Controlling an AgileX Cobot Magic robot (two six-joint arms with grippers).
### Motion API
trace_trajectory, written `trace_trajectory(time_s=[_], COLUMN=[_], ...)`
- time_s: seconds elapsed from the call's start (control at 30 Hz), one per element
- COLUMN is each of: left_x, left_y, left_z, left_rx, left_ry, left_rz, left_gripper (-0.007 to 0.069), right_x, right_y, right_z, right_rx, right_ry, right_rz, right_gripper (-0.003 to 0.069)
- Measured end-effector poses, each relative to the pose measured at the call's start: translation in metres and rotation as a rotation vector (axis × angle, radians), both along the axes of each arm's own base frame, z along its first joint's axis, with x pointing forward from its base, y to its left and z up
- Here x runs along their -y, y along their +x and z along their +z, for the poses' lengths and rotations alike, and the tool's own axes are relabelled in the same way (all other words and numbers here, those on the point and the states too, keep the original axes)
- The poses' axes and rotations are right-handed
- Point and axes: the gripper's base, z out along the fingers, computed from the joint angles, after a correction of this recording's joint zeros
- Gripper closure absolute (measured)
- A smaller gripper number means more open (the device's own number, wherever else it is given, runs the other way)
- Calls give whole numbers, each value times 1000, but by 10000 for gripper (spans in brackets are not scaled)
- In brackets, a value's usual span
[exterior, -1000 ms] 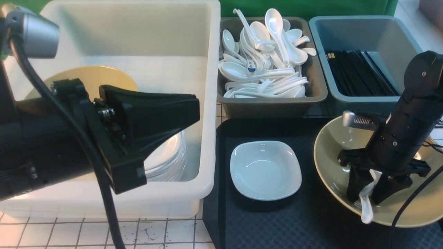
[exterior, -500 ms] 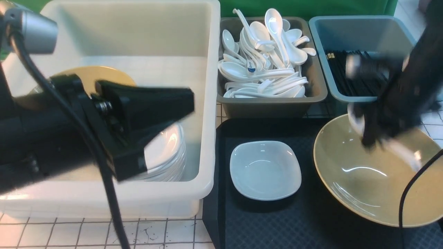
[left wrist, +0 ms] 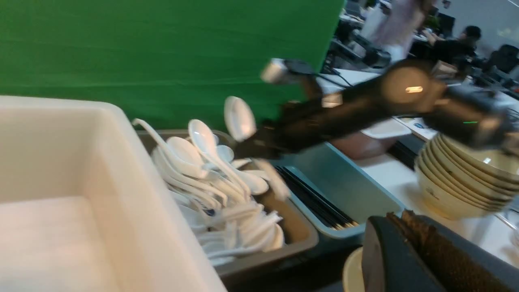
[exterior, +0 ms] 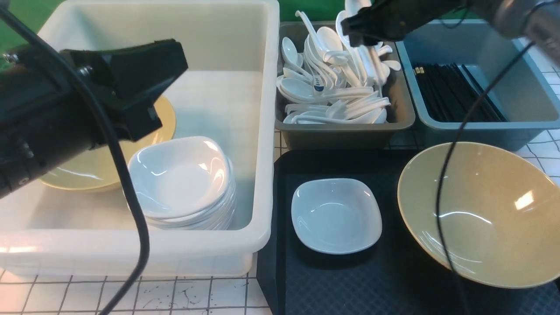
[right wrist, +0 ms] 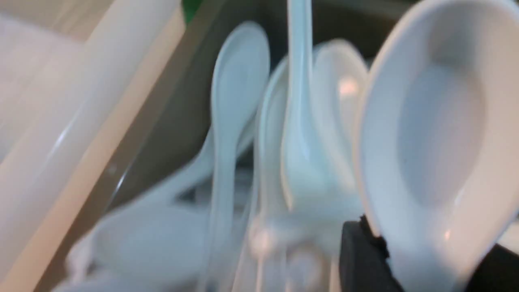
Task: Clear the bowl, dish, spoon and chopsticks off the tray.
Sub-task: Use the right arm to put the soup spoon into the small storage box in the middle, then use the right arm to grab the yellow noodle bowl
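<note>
The left gripper [exterior: 144, 74] has lifted back over the white tub [exterior: 264, 131], baring the stacked dishes [exterior: 179, 183] – its jaws are shut on nothing. The dish [exterior: 336, 215] sits untouched on the tray [exterior: 350, 284]. The right gripper [exterior: 365, 33], a second ago down in the bowl [exterior: 481, 210], now hangs over the grey tub [exterior: 345, 133], clamped on the spoon [right wrist: 438, 138] – off the tray, it only needs dropping. The emptied bowl remains on the tray. The only chopsticks [exterior: 455, 94] in sight lie in the blue tub [exterior: 516, 98].
</note>
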Motion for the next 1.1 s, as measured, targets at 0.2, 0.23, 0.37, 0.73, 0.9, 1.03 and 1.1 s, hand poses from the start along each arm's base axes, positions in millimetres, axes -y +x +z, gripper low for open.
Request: trace_trajectory(time_s=[0.2,0.23,0.37,0.73,0.9,1.03,1.1], left_x=[5,6,6,7,12,21,23], left_y=[-4,-5,-5,-7,-12,-24,-29], left_z=[-2,-2,-2,-3,-5,-10,-12], left_rx=[-19,-20,-21,-27,-45,-86,-114], left_ry=[9,9,9,12,27,67,82], left_rz=[-76,-81,-83,-109,-187,-353,-412], left_gripper=[625,625,625,625,625,625,625], right_x=[-6,-6,-6,0,8,15,19], right_y=[20,20,19,-15,-55,-78,-89], right_z=[-25,-27,-26,33,79,112,124], right_rx=[49,45,31,-56,-149,-115,-105], right_ry=[23,22,18,-46,-130,-167,-180], right_rz=[-19,-19,-13,72,176,212,203], right_gripper=[356,324,165,127,302,508,575])
